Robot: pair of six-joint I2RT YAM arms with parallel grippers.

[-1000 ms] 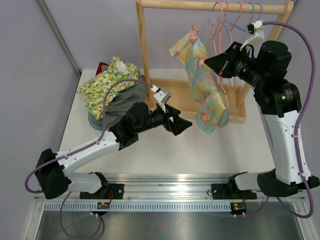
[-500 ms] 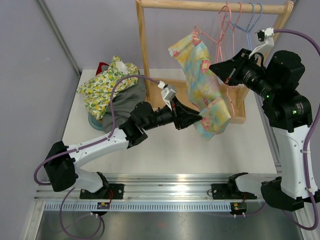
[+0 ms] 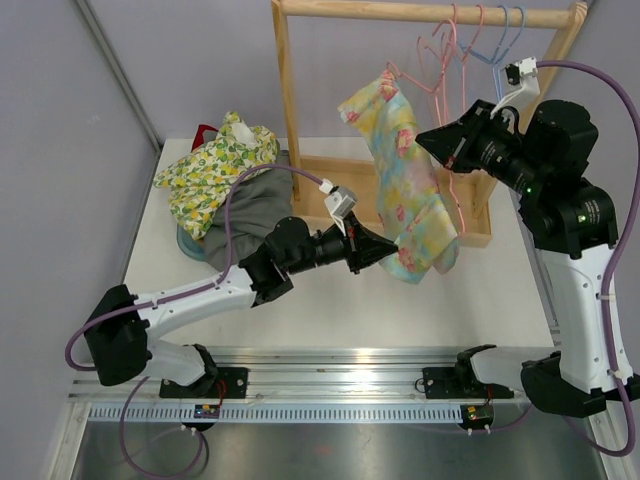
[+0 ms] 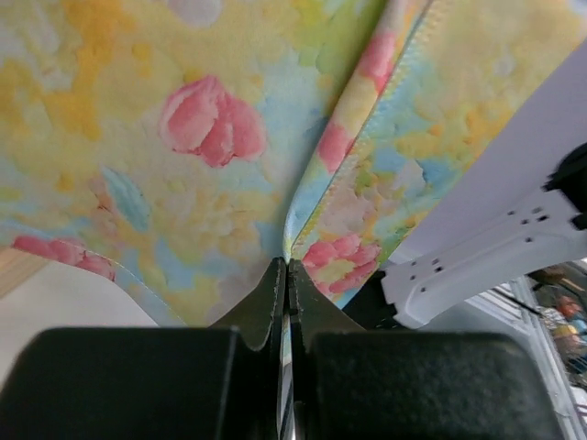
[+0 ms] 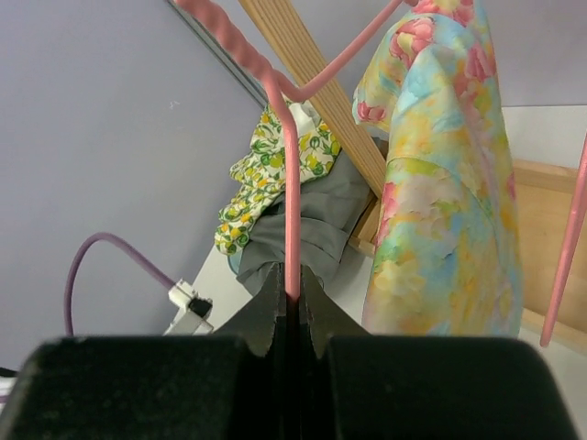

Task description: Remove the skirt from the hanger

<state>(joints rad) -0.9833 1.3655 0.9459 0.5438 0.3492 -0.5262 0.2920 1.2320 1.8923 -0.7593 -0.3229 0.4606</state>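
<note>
Skirt (image 3: 405,190) on hanger (image 5: 289,183) | left claw (image 4: 286,268) pinching skirt fold, wrist view only | right claw (image 5: 290,280) pinching hanger wire

Bright, even, diffuse light fills the overhead view. The white table (image 3: 300,300) below the left gripper (image 3: 385,247) carries only faint, soft-edged shadow. Far behind both grippers, at the arm bases, the metal rail (image 3: 340,362) shows a pale streak of glare.

In the left wrist view the skirt (image 4: 211,128) pinched just ahead of the fingertips is well lit but soft, its print blurred by closeness. The fingers themselves are near-black, with little detail.

In the right wrist view the right gripper (image 5: 290,275) is equally dark. The pink hanger (image 5: 290,183) clamped between its tips is fairly crisp, and so is the pile of clothes (image 5: 252,197) beyond. The wall (image 5: 110,137) to one side is flat and evenly lit.
</note>
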